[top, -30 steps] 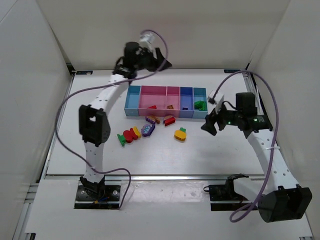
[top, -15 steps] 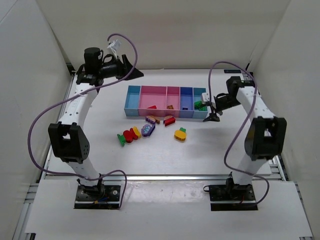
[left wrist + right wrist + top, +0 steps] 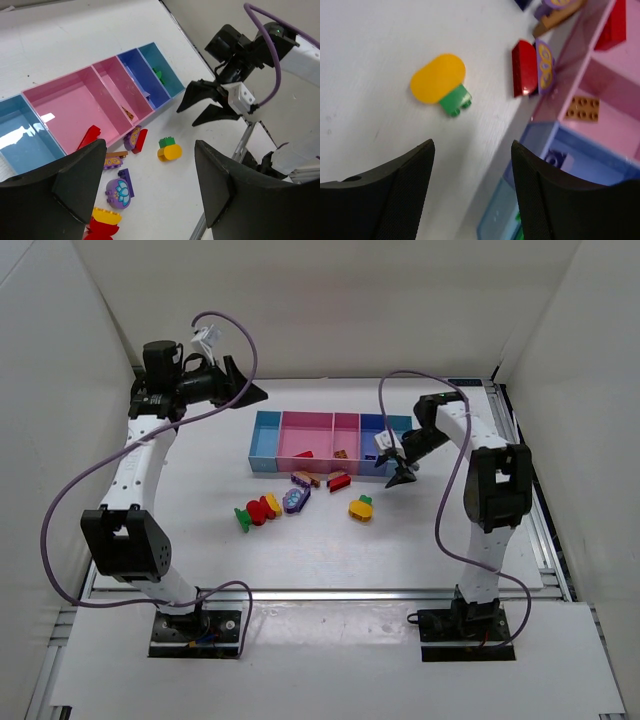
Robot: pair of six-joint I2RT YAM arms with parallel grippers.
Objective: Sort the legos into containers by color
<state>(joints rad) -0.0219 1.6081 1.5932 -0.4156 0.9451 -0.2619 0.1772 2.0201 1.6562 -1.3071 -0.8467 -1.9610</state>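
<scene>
Jaws on both grippers stand apart, w/ nothing in them. Most legos [image 3: 272, 505] lie on the white table [image 3: 220, 550], just near of the containers [image 3: 266, 445]. By the bins' near wall: an orange & purple piece [image 3: 305, 479] and a red piece [image 3: 338, 481] w/ a purple disc [image 3: 543, 65] touching it. A bit nearer: a purple piece [image 3: 296, 500], and left of it a yellow, red & green bunch [image 3: 255, 512], close together. A yellow piece w/ a green top [image 3: 360, 508] lies alone, more to the right. Some are in the bins: a red one [image 3: 304, 454] in the big pink bin [image 3: 310, 430], a brown one [image 3: 341, 453] in the thin pink bin [image 3: 346, 430], a green one [image 3: 159, 75] in the light blue bin [image 3: 150, 55] at the right end. The right gripper [image 3: 398, 470] hangs just near of that right end, right of the yellow piece, not touching it. The left gripper [image 3: 255, 390] is up high, far & left of the bins, well apart from every piece.
</scene>
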